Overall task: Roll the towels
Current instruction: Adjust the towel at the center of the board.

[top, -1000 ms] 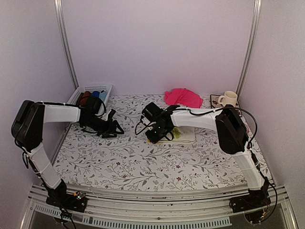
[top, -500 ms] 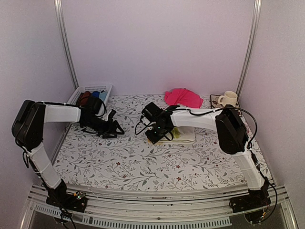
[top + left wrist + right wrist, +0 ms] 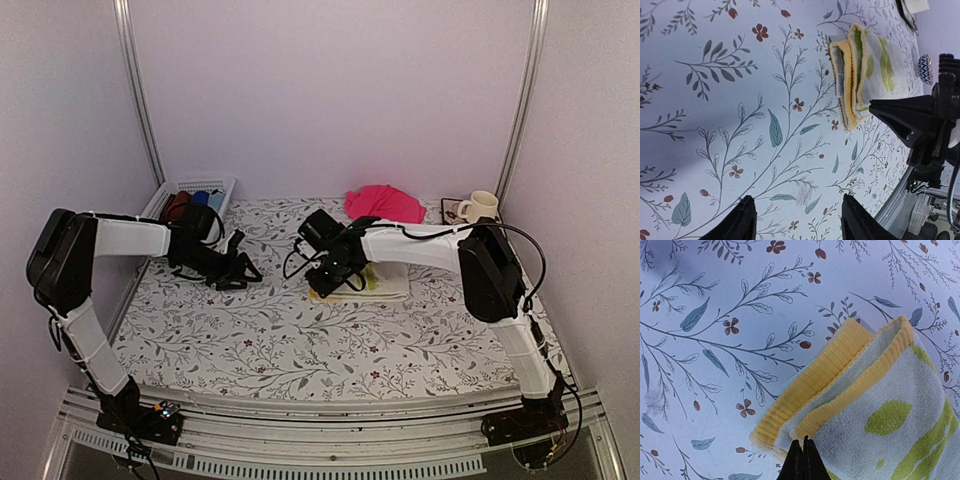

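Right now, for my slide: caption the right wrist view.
Right gripper closed at edge of folded lime-yellow towel on floral tablecloth.

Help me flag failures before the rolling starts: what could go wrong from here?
1. The right gripper is shut at the edge of the folded lime-yellow towel, where several layers are stacked. It may have pinched only the top layer, or nothing, so the fold could open instead of rolling.
2. The left gripper hovers open over the bare tablecloth, apart from the towel. Nothing pins the towel, so it might drag.
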Available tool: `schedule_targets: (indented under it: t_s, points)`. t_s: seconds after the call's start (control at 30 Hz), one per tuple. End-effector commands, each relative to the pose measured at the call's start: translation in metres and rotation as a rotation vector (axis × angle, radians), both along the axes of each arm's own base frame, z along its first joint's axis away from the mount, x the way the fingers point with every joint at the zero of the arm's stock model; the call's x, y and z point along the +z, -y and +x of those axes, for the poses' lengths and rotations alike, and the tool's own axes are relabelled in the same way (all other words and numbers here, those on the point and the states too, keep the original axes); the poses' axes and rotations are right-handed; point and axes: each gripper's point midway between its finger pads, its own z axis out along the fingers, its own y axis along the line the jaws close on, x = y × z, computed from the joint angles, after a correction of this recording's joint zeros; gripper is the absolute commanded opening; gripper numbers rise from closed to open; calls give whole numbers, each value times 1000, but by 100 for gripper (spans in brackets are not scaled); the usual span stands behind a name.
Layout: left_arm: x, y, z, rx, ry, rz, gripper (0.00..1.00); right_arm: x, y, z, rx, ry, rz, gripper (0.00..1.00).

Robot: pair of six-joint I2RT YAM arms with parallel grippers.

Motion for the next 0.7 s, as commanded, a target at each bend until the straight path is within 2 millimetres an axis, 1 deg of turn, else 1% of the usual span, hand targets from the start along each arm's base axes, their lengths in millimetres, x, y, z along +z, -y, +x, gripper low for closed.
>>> schedule_targets:
  t_s: [0.0,0.1,0.2,0.23,0.33,0.37,0.4,0.53,0.63,0.67]
  points:
    - [1,0,8,3,13,-12,58,39,-3,-3,16,42,48,2]
    - [1,0,9,2,13,-14,58,39,-2,-6,23,34,51,2]
    - [1,1,10,3,11,-16,58,34,0,-9,32,22,39,2]
    - [1,1,9,1,9,-16,58,31,0,-9,34,19,33,3]
    - [0,1,9,0,5,-19,58,24,0,-9,42,19,17,17]
    - [0,2,9,-2,5,-20,58,22,0,-8,42,26,11,25]
    - [-1,2,9,-2,3,-21,58,20,-1,-8,44,29,4,28]
    - [-2,2,9,-6,2,-19,58,13,-1,-5,43,39,-12,31]
    - [-3,2,9,-8,0,-18,58,14,-4,-3,43,47,-7,32]
    - [-3,2,9,-7,0,-18,58,5,-4,-3,44,38,-17,31]
